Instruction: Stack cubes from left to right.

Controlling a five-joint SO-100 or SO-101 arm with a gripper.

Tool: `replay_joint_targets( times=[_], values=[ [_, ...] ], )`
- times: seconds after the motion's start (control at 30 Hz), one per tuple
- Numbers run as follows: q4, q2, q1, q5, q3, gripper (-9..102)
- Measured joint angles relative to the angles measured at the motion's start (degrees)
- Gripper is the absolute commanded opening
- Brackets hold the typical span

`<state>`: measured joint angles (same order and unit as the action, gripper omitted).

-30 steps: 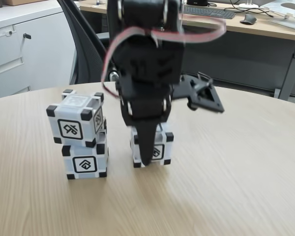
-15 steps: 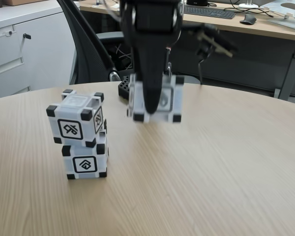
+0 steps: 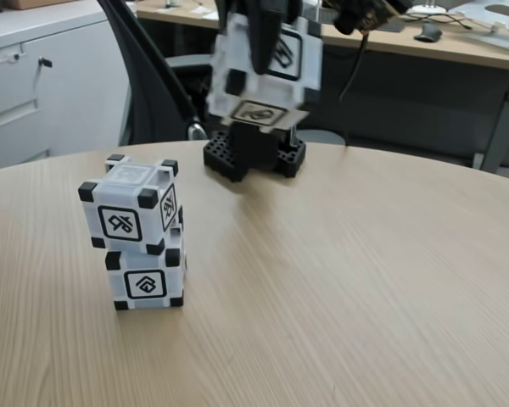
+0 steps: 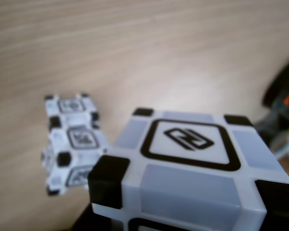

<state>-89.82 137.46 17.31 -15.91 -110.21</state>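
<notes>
Two cubes stand stacked at the left of the round wooden table (image 3: 373,288): the upper cube (image 3: 129,206) sits slightly askew on the lower cube (image 3: 146,281). The third cube (image 3: 293,58) hangs high above the table, tilted, right of the stack and well above its top. My gripper (image 3: 264,66) is shut on it, with one black finger running down its front face. In the wrist view the held cube (image 4: 192,163) looms large in the foreground, and the two-cube stack (image 4: 72,139) lies below and to its left.
The arm's black base (image 3: 254,158) sits at the table's far edge. Behind it are an office chair (image 3: 148,80), a desk with a keyboard and mouse, and a white cabinet (image 3: 34,76). Bare tabletop spreads to the right and front.
The gripper closed on the third cube where it sat on the table right of the stack, then raised it high and tilted it. The two-cube stack has not moved.
</notes>
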Motion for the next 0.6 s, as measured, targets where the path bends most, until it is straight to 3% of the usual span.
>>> replay_joint_targets(
  times=[0.6],
  values=[
    [-0.26, 0.18, 20.39, -11.6, 0.0, 0]
  ],
)
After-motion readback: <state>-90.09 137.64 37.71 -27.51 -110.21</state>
